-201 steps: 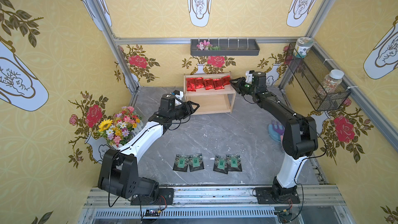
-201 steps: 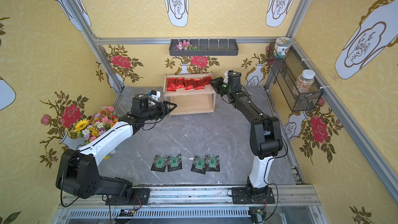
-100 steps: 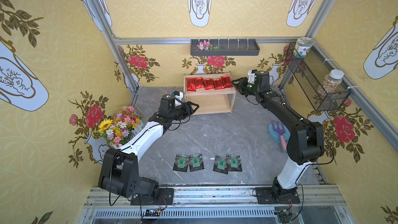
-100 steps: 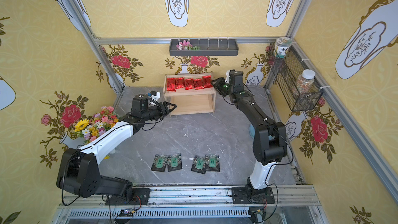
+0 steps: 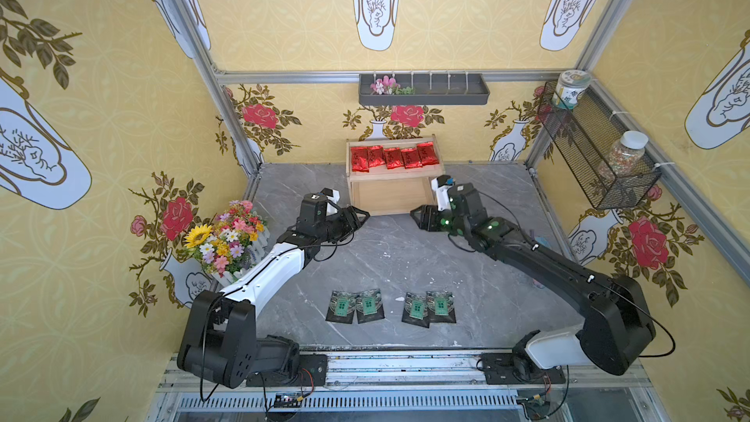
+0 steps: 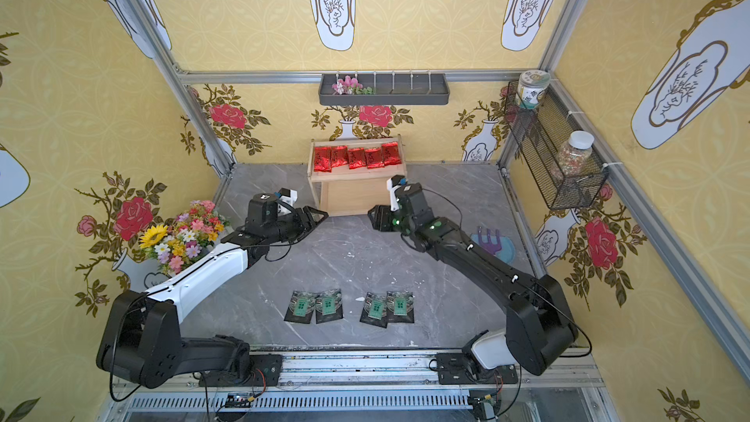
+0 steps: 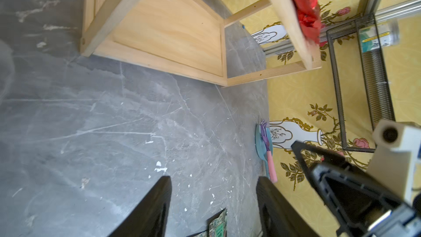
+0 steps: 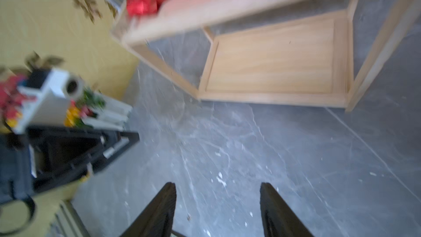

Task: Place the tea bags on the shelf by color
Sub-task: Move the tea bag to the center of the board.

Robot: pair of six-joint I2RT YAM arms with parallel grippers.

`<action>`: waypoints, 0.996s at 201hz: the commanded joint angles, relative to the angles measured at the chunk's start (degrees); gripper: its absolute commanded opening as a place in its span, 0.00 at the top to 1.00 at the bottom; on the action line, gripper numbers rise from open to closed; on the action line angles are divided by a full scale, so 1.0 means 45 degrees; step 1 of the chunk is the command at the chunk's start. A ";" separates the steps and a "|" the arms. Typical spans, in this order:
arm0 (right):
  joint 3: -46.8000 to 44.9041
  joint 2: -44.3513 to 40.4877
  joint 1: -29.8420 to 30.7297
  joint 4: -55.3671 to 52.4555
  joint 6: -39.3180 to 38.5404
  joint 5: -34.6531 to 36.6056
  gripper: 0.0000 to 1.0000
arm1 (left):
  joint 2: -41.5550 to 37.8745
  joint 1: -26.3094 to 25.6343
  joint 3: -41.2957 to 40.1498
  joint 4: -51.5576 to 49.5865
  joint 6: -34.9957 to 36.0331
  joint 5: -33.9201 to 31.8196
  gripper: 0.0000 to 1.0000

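Left fingers (image 7: 157,208) and right fingers (image 8: 159,210) stand spread and empty; the right wrist view is smeared. Ahead of them, the shelf (image 5: 389,196) carries five red tea bags (image 5: 393,157) on top. Behind them, four black tea bags (image 5: 369,306) lie on the tabletop (image 5: 397,253), overlapping in pairs.

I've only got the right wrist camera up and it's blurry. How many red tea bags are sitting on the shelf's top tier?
Observer: Five red tea bags lie in a row on the top tier of the shelf.
Operator: Where are the black ones?
Observer: Four black tea bags lie on the table in two pairs, near the arm bases.
Operator: Is the left gripper carrying anything?
Observer: No. In the left wrist view the left gripper is open, with nothing between its fingers.
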 commanded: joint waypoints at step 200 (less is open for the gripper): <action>-0.0490 0.5372 0.7347 0.1106 -0.4212 0.5170 0.03 | 0.0874 0.0281 -0.2445 0.0810 -0.0681 -0.0749 0.30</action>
